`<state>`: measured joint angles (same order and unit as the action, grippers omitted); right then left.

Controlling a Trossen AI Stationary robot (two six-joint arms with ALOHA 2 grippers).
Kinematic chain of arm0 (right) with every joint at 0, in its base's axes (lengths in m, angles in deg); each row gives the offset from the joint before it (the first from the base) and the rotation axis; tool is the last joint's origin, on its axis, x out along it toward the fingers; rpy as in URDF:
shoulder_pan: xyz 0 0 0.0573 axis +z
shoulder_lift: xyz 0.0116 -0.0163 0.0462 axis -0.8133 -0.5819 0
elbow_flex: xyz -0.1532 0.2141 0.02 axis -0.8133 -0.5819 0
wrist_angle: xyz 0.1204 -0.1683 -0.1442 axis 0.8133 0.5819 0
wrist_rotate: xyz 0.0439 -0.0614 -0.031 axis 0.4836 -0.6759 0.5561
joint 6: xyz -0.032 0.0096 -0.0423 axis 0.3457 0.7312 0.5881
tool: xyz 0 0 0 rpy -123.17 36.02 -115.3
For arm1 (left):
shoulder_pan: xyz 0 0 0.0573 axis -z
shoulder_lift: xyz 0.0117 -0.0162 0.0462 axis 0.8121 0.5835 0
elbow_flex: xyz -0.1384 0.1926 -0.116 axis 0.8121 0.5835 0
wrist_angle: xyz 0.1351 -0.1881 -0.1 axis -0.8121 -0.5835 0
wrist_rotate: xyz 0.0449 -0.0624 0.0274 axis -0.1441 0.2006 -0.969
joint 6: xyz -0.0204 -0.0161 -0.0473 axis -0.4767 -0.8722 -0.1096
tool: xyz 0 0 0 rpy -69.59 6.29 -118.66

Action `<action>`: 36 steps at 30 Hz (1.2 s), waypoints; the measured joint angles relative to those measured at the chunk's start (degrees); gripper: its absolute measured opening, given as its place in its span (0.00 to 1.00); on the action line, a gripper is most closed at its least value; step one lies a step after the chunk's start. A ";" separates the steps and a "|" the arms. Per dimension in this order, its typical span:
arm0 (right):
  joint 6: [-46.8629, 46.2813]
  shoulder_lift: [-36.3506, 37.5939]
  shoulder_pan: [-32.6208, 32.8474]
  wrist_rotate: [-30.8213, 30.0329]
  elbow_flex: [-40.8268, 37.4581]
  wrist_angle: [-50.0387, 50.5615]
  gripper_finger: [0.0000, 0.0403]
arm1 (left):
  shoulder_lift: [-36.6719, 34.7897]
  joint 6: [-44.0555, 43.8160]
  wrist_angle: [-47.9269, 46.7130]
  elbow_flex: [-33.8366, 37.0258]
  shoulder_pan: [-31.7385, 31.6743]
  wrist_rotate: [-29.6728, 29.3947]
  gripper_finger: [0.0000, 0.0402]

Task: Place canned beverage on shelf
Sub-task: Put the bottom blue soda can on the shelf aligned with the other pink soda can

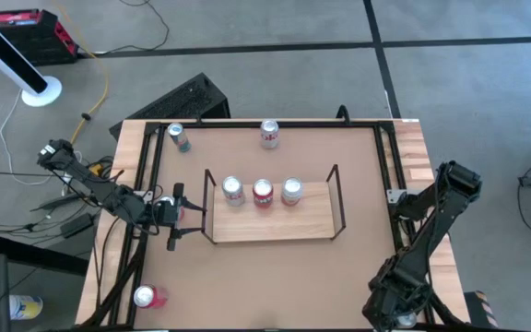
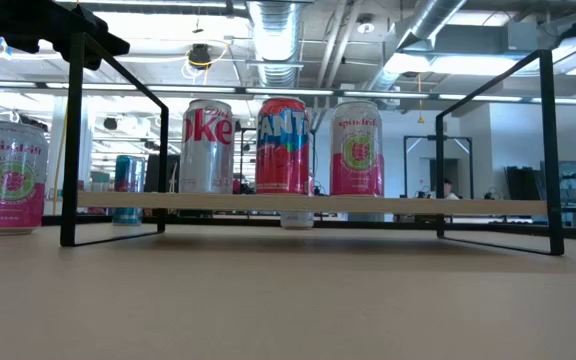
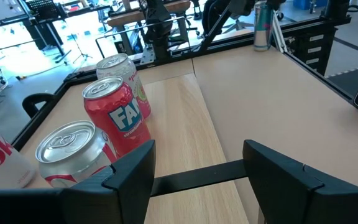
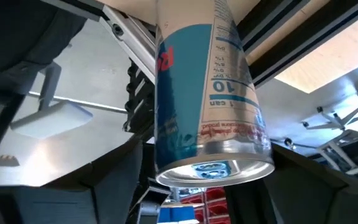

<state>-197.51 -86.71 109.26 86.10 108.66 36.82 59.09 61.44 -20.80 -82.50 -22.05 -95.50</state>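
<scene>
The light-wood shelf (image 1: 275, 223) stands mid-table on black wire uprights. On it stand three cans in a row: a white cola can (image 1: 232, 191), a red Fanta can (image 1: 263, 193) and a pink-green can (image 1: 291, 191). My left gripper (image 1: 178, 214) is open and empty at the shelf's left end, its fingers (image 3: 129, 177) over the end wire (image 3: 197, 174). My right gripper (image 1: 396, 304) is at the table's near right corner, under its own arm. In its wrist view it is closing on a blue-and-white can (image 4: 197, 81). My right gripper is closing on the blue-and-white can from its sides near the top end (image 4: 213, 163), one finger on each side. The can's top, with its pull tab, faces the wrist camera and the can runs away along the fingers. Its other end is out of the picture, so I cannot tell whether it rests on anything.
A teal can (image 1: 177, 136) and a red-white can (image 1: 269, 134) stand near the far edge. A pink can (image 1: 146, 296) is at the near left corner. Black rails (image 1: 382, 175) frame the tabletop. The shelf's right end (image 1: 319, 214) is bare.
</scene>
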 joint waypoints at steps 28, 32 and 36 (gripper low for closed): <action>29.57 8.66 -27.15 -2.20 0.04 18.83 0.66 | -0.02 0.02 0.00 0.00 -0.01 0.00 0.57; 36.74 8.27 -31.41 -2.79 0.05 21.52 0.67 | -0.02 0.01 -0.05 0.01 -0.01 -0.01 0.57; 38.91 8.41 -33.78 -2.99 0.20 22.41 0.67 | -0.02 0.02 -0.04 0.00 0.00 -0.02 0.57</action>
<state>-158.61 -78.30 75.47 83.12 108.86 59.23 59.07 61.46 -20.84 -82.50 -22.05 -95.53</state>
